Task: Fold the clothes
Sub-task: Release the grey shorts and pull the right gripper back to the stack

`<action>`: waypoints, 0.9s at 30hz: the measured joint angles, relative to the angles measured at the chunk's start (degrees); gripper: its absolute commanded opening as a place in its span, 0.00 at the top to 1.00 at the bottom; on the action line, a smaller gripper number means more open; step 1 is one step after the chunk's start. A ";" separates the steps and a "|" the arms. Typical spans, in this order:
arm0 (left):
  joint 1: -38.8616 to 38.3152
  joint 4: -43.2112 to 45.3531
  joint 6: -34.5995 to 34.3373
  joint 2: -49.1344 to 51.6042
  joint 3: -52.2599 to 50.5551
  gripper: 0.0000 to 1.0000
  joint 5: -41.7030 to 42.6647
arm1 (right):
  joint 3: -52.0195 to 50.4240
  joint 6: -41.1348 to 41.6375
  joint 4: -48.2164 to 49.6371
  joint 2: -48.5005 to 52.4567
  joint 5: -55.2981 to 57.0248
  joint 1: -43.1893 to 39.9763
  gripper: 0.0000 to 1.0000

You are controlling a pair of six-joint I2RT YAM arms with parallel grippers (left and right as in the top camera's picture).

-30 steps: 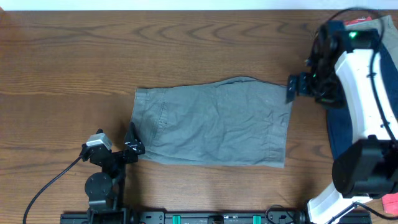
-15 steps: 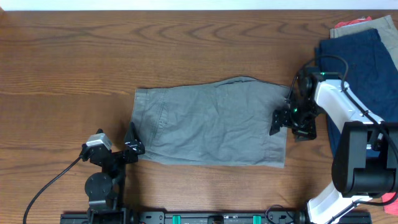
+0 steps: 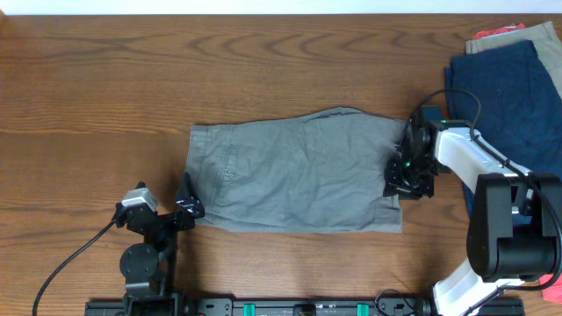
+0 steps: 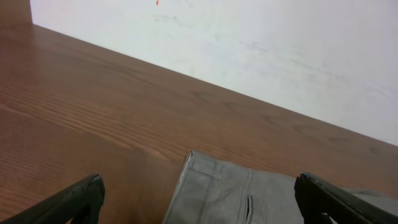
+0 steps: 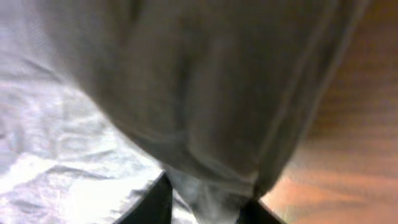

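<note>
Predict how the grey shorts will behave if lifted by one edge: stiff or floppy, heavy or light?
Probably floppy: the grey shorts lie flat with soft wrinkles, and cloth bunches up in the right gripper. Likely light, since the fabric looks thin, so the rest should drape and drag along behind.

**Black joints, white shells**

The right arm [image 3: 492,171] has smooth white shells between bulky black joints. A small green light [image 3: 407,164] glows near its wrist, and a thin black cable [image 3: 474,95] loops above it. The left arm [image 3: 145,246] is all black, topped by a silver-grey block [image 3: 136,201], with a black lead [image 3: 66,263] trailing from it. Its fingers [image 4: 71,198] are matte black and tapered.
</note>
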 measured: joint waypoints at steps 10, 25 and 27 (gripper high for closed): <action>0.00 0.00 0.00 0.00 0.00 0.02 -0.02 | -0.09 0.94 5.95 -0.37 -1.14 0.02 0.95; 0.00 0.00 0.00 0.02 0.00 0.02 0.00 | 3.58 7.04 0.55 0.09 10.01 -7.08 0.88; 0.00 -0.02 0.00 0.00 0.00 0.02 0.00 | 3.61 7.21 -0.33 0.09 10.19 -6.97 0.74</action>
